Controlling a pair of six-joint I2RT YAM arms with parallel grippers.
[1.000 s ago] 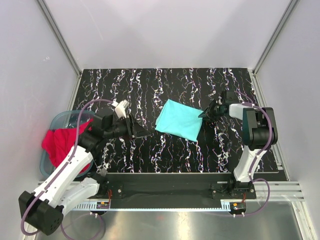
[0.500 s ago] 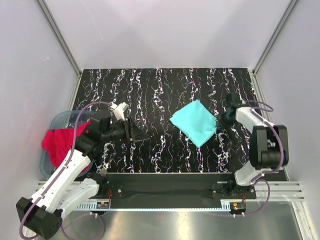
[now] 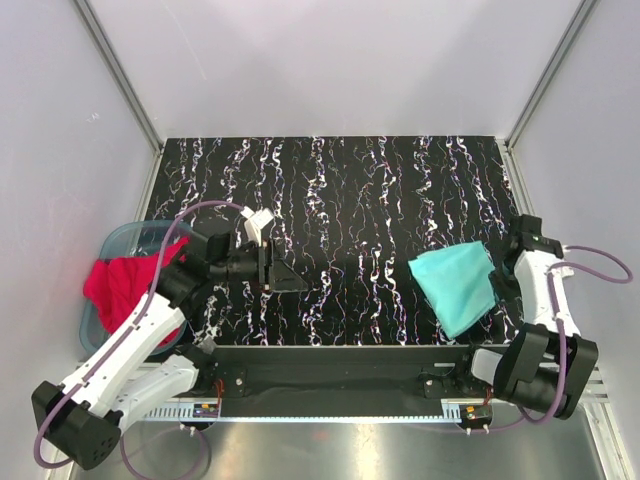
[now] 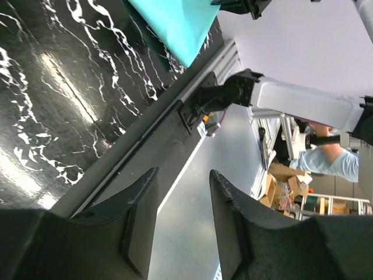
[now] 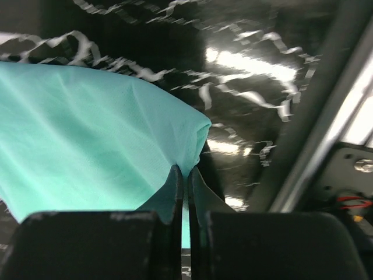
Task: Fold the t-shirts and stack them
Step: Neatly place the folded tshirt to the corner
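Note:
The mint-teal t-shirt [image 3: 452, 285] lies folded on the black marbled table near its front right corner. My right gripper [image 3: 497, 284] is at the shirt's right edge. In the right wrist view this gripper [image 5: 186, 172] is shut on a pinched corner of the teal t-shirt [image 5: 99, 134]. The red t-shirt [image 3: 120, 285] is bunched in the blue-grey tub [image 3: 125, 238] at the left edge. My left gripper [image 3: 285, 272] hovers over the table's left-centre, open with nothing between its fingers [image 4: 140, 216]. The teal t-shirt [image 4: 175, 23] shows far off in the left wrist view.
The table's front rail [image 3: 340, 352] runs just below the teal shirt. White walls with metal posts [image 3: 120, 75] close in the back and sides. The right arm's base [image 3: 535, 365] stands at the front right corner.
My right gripper closed on the teal shirt's edge and pulled it from the table's middle to the front right. The left gripper drifted slightly right and stayed open.

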